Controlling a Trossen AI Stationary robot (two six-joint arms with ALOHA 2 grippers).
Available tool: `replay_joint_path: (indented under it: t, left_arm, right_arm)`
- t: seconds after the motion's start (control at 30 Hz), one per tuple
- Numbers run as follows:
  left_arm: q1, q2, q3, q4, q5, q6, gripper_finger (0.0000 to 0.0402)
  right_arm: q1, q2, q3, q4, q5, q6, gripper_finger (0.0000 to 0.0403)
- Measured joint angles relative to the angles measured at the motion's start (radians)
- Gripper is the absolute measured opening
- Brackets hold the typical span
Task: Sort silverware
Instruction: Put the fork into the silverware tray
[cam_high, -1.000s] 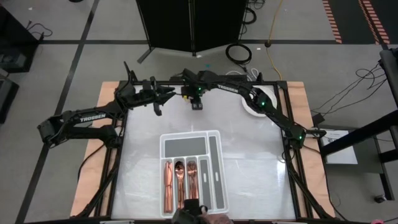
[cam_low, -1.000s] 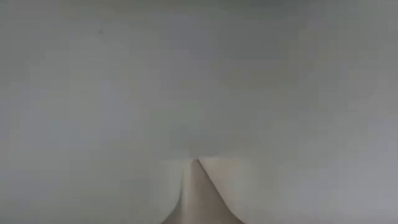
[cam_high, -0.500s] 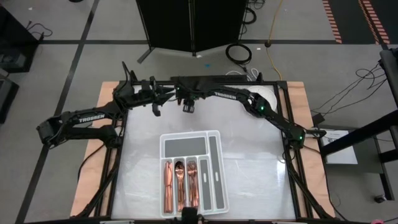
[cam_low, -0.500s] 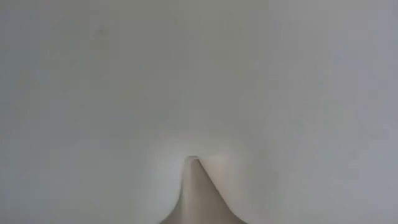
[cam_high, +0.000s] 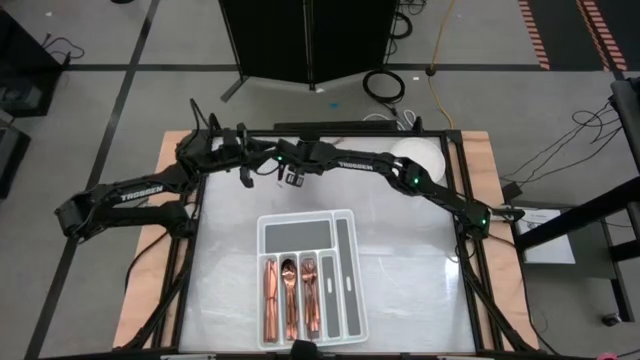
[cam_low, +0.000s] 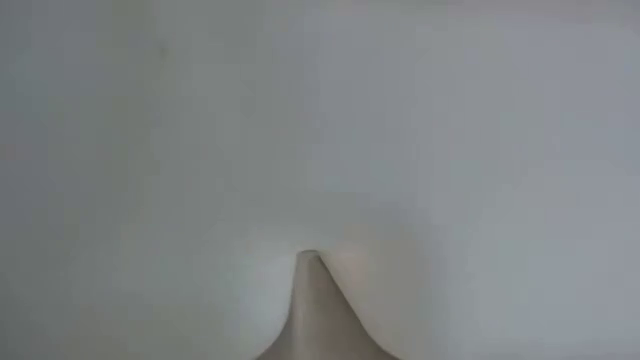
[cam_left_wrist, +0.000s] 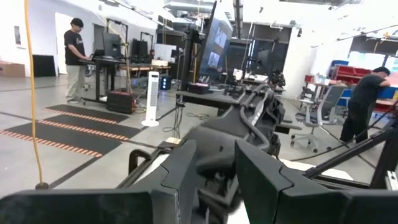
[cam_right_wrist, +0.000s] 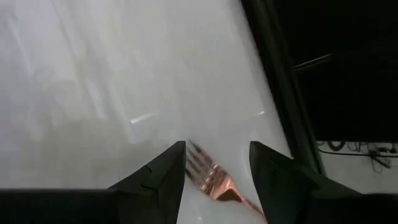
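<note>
Seen from above, a white divided tray is sitting near the front middle of a pale table. Copper-coloured silverware is lying sorted in its three left slots: knives, spoons and forks, all lengthwise. The slots to their right are showing bare grey bottoms.

At the far edge of the table both dark arms are meeting. The right gripper is reaching across from the right side toward the far left, pointing down at the table. Its wrist camera is showing its two fingers spread partly apart with one copper fork lying on the white surface between them, tines pointing away; the fingers are not pressing on it. The left gripper is hovering just beside it, its fingers standing partly apart around nothing visible.

A round white plate is resting at the far right corner. People are standing at workbenches in the room beyond.
</note>
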Motion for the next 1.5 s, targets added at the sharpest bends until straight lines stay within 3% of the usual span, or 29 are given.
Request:
replay_joint_path:
  t: [0.4, 0.53, 0.7, 0.9, 1.5]
  left_arm:
    - [-0.008, -0.175, 0.000, -0.210, -0.019, 0.027, 0.0111]
    - [-0.019, -0.176, 0.000, -0.216, -0.020, 0.027, 0.0111]
    - [-0.038, -0.174, 0.000, -0.241, -0.022, 0.027, 0.0111]
    - [-0.055, -0.176, 0.000, -0.275, -0.045, 0.025, 0.0111]
    - [-0.077, -0.188, -0.001, -0.135, -0.075, -0.291, 0.0111]
  right_arm:
    - [0.069, -0.003, 0.003, -0.020, -0.024, 0.102, 0.0169]
    - [0.085, -0.003, 0.003, -0.010, -0.009, 0.020, 0.0169]
    - [0.060, 0.008, -0.006, 0.015, 0.073, 0.178, 0.0169]
    - [0.090, 0.071, -0.013, 0.065, 0.244, 0.190, 0.0169]
    - [0.085, 0.146, -0.005, 0.150, 0.350, 0.290, 0.0143]
